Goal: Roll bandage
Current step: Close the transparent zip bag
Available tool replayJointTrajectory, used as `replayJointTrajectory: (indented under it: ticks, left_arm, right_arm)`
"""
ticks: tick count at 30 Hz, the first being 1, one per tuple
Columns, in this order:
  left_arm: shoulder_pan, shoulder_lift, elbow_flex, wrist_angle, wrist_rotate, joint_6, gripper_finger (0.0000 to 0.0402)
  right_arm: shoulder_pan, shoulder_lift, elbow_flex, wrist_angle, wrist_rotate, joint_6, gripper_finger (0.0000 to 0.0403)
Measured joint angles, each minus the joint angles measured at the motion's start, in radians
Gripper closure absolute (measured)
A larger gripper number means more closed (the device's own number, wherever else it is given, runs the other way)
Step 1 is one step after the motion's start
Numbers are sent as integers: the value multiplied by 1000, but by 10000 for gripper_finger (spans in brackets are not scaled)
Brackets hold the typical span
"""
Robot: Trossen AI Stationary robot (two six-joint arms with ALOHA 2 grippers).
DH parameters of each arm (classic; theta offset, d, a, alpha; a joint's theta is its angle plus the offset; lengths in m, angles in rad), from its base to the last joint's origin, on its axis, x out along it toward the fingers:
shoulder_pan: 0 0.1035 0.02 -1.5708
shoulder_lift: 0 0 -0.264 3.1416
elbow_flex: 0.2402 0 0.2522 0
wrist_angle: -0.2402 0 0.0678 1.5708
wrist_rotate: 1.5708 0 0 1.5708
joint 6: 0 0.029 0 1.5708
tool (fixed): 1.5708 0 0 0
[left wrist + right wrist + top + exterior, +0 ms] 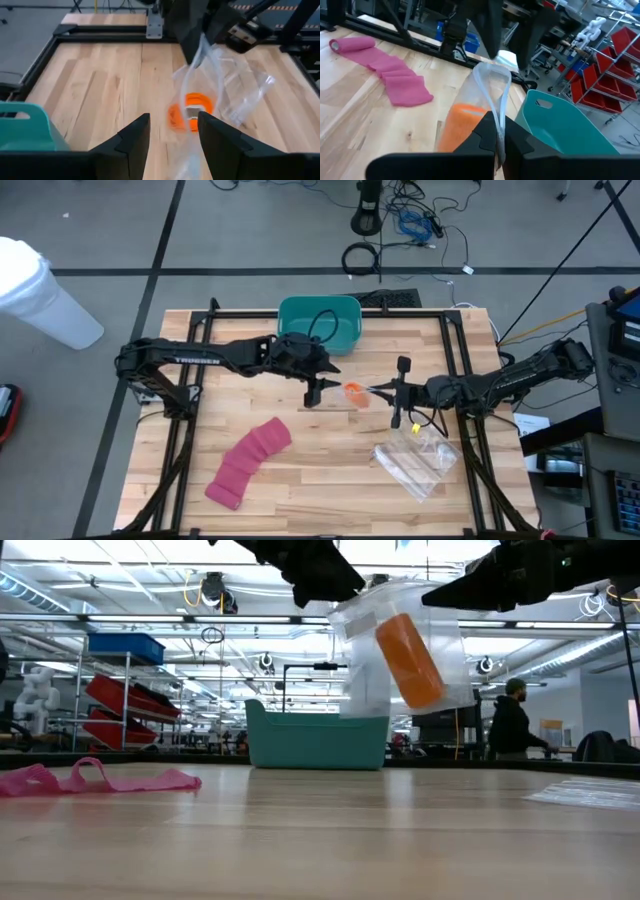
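Your right pincer (496, 142) is clamped on the rim of a clear plastic bag (400, 650) holding an orange bandage roll (408, 660), keeping it lifted above the counter (320, 470). Your left pincer (172, 137), fingers apart, waits just beside the bag's mouth. The unrolled pink bandage (248, 462) lies well apart; the teal bin (320, 323) sits behind, obstructing nothing.

A bag (362, 392) holding a bandage roll (356, 393) hangs between the 2 claws, above the tabletop (330, 470). The bin (319, 323) sits behind the left claw (313, 394). An unrolled bandage (248, 463) lies before it, and another bag (418, 463) before the right claw (383, 390).
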Motion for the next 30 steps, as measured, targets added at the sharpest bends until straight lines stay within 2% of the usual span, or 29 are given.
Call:
replayJointTrajectory:
  ticks: [4,8,10,17,23,30]
  left_arm:
    - [-2,-1,0,-12,1,0,230]
    - [-2,-3,0,-147,-2,28,230]
    - [-2,-18,-24,-163,-31,33,230]
    - [6,-120,-136,1,-132,43,230]
    - [6,-122,-208,148,-178,174,230]
    - [12,-97,-209,210,-155,217,230]
  right_arm:
    - [-15,-1,0,14,1,15,403]
    - [-38,-7,0,55,25,42,403]
    - [-47,-19,0,51,33,45,403]
    - [-64,-77,0,3,26,58,403]
    - [-64,-106,0,-3,15,94,403]
    - [-63,-109,0,-13,-6,118,403]
